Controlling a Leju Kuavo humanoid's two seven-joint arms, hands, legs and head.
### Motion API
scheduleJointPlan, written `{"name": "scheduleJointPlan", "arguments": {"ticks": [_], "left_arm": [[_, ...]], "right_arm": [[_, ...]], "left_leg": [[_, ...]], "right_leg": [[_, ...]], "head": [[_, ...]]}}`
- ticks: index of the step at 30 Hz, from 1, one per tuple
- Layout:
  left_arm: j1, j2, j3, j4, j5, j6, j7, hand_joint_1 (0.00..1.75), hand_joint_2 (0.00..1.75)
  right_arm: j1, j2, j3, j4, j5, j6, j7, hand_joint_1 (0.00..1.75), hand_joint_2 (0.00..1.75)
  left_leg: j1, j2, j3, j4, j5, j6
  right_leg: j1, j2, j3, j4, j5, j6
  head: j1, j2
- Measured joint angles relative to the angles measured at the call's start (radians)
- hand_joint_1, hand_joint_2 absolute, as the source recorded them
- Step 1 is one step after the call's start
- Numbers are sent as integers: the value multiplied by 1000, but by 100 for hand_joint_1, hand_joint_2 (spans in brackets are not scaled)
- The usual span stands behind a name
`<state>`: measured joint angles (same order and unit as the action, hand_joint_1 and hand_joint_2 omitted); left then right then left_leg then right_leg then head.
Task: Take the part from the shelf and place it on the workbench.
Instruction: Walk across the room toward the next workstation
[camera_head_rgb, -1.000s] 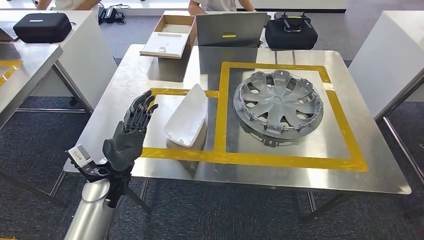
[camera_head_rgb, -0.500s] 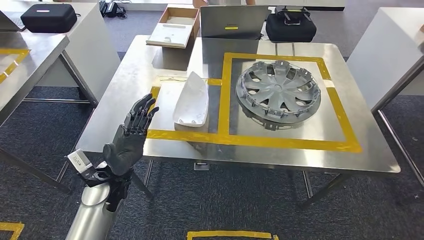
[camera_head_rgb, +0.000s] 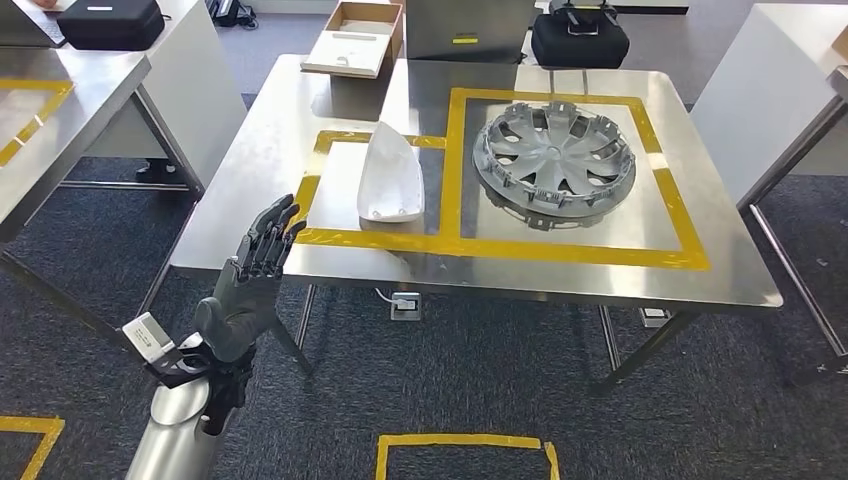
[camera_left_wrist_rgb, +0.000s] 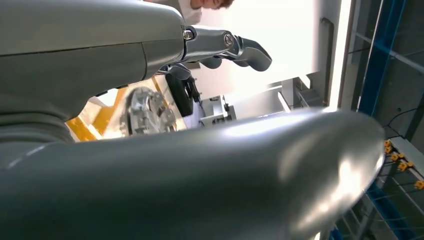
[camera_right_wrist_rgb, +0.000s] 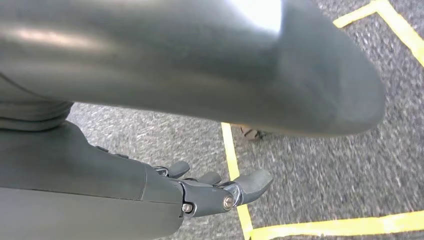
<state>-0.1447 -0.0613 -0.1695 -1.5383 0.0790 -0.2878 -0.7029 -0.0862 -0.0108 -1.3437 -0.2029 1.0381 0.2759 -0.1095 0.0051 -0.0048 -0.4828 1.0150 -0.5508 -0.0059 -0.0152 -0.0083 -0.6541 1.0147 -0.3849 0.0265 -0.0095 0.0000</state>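
The whole view has pulled back from the tabletop (camera_head_rgb: 250, 200), where the white part (camera_head_rgb: 390, 185) already rests centre-frame inside yellow tape, leaving the left hand (camera_head_rgb: 252, 280) spread and empty at lower left and the right hand (camera_right_wrist_rgb: 210, 192) hanging open over the floor, so placement looks done.

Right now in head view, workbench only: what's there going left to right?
left hand at the near-left edge → white part in the small taped box → hubcap in the large taped box.
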Motion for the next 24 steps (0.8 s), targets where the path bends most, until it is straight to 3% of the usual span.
{"name": "scheduleJointPlan", "arguments": {"ticks": [2, 3, 4, 6, 7, 8, 9, 10, 12, 14, 16, 18, 20, 22, 23, 24], "left_arm": [[6, 3, 1, -7, -7, 3, 0, 0, 0], [8, 3, 2, -10, -11, 3, 0, 0, 0], [9, 4, 2, -12, -14, 4, 0, 0, 0], [11, 4, 2, -15, -17, 8, 0, 0, 0], [14, 4, 2, -16, -20, 10, 1, 0, 0], [18, 4, 2, -17, -22, 13, 1, 0, 0], [23, 5, 2, -20, -26, 15, 1, 0, 0], [27, 5, 2, -24, -30, 16, 1, 0, 0], [33, 6, 2, -36, -34, 16, 1, 0, 0], [40, 7, 1, -54, -36, 16, 0, 0, 0], [54, 8, -2, -77, -39, 15, 0, 0, 0], [78, 13, -3, -107, -44, 13, 0, 0, 0], [104, 23, -4, -137, -49, 10, 0, 0, 0], [131, 31, -4, -160, -49, 7, 0, 0, 0], [148, 35, -2, -169, -49, 5, 0, 0, 0], [165, 38, 0, -177, -49, 2, 0, 0, 0]], "right_arm": [[1, 0, 4, 0, -1, 1, 0, 0, 0], [2, 0, 5, 0, -2, 1, 0, 0, 0], [2, 0, 5, 0, -3, 1, 0, 0, 0], [0, 0, 5, 0, -5, 1, 0, 0, 0], [-1, 0, 5, 0, -6, 2, -1, 0, 0], [-1, 0, 5, 0, -7, 2, -1, 0, 0], [-1, 0, 5, 0, -7, 2, -1, 0, 0], [-1, 1, 5, 0, -8, 2, -1, 0, 0], [-3, 1, 5, 0, -10, 1, 0, 0, 0], [-4, 1, 5, 0, -12, 0, 2, 0, 0], [-4, 1, 5, 0, -15, -3, 4, 0, 0], [-4, 4, 5, 0, -21, -5, 8, 0, 0], [-4, 7, 5, 0, -28, -8, 11, 0, 0], [-3, 10, 4, 0, -37, -14, 12, 0, 0], [-3, 12, 3, 0, -41, -17, 11, 0, 0], [-2, 14, 2, 0, -44, -19, 8, 0, 0]], "left_leg": [[-1, 1, -14, -1, 16, 20], [-1, 3, -22, -2, 26, 30], [0, 4, -32, -4, 37, 38], [-3, 5, -58, -3, 59, 48], [-6, 5, -73, -1, 70, 49], [-8, 5, -89, 1, 81, 51], [-11, 5, -104, 3, 91, 51], [-13, 5, -117, 6, 100, 50], [-15, 5, -138, 12, 114, 46], [-14, 7, -147, 13, 128, 37], [-12, 8, -149, 9, 143, 26], [-11, 6, -156, 18, 130, 13], [-8, 3, -182, 93, 50, -1], [-2, 3, -215, 224, -37, -13], [1, 3, -220, 274, -52, -18], [3, 4, -212, 295, -44, -22]], "right_leg": [[-4, 2, -4, -2, 6, 14], [-6, 3, -11, 12, -14, 19], [-8, 4, -24, 47, -52, 23], [-7, 5, -60, 170, -153, 27], [-6, 5, -74, 236, -187, 27], [-4, 5, -76, 279, -197, 26], [-1, 6, -61, 289, -187, 23], [2, 6, -26, 258, -162, 18], [11, 7, 80, 120, -134, 1], [20, 8, 152, 10, -144, -15], [26, 8, 158, -16, -142, -26], [21, 5, 147, -25, -122, -38], [14, 2, 128, -31, -99, -47], [12, 0, 102, -30, -79, -48], [11, -1, 88, -29, -69, -47], [9, -1, 74, -28, -59, -44]], "head": [[0, 0], [1, 0], [4, 0], [9, 0], [11, 0], [11, 0], [12, 0], [12, 0], [13, 0], [12, 0], [12, 0], [13, 0], [10, 0], [7, 0], [6, 0], [6, 0]]}}
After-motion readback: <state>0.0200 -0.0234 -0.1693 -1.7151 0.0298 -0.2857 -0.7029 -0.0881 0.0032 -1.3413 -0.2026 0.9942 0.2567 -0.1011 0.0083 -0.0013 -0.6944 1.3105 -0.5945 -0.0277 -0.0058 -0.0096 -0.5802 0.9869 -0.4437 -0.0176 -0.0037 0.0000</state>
